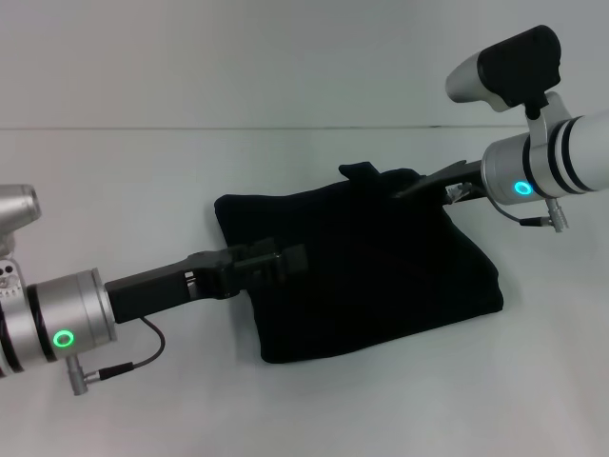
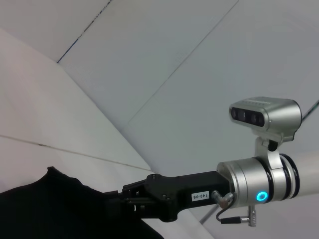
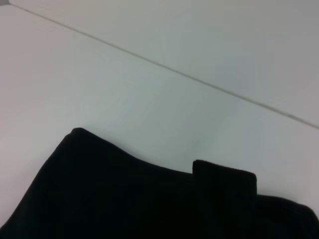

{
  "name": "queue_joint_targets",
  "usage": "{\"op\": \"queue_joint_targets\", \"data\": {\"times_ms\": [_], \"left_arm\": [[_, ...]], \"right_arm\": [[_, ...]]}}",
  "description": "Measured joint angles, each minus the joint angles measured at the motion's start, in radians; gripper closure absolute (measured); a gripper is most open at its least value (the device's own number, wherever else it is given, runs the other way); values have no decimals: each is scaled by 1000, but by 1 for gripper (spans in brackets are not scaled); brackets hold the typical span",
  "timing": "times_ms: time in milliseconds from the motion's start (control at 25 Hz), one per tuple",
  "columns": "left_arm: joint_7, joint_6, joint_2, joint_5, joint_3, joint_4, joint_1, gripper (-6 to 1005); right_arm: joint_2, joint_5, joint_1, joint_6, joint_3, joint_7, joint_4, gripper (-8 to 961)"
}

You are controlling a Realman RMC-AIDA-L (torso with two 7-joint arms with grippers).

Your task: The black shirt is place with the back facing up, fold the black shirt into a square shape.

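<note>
The left gripper (image 1: 282, 262) is reaching over the near-left edge of the black shirt (image 1: 381, 276), which is lying mid-table as a rough square; whether it is pinching cloth I cannot tell. The right gripper (image 1: 419, 186) is working at the far edge, probably tidying the final fold; its grip is likewise unclear. The next move calls for flattening the raised flap.

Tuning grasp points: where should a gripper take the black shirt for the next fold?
Probably the small flap sticking up at the far edge of the black shirt, approached from the far right. It stands proud of the flat bundle, so fingers can close around it.
</note>
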Motion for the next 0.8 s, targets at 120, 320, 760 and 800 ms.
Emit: {"op": "queue_joint_targets", "data": {"times_ms": [120,320,760,800], "left_arm": [[0,-3,0,0,0,-1,0,104],[0,-8,0,0,0,-2,-2,105],[0,-20,0,0,0,-14,-2,106],[0,-20,0,0,0,-14,-2,106]], "right_arm": [[0,-1,0,3,0,4,-5,741],[0,-4,0,6,-1,1,-5,710],[0,1,-7,14,1,-13,-7,864],[0,1,-9,18,3,-13,-8,879]]}}
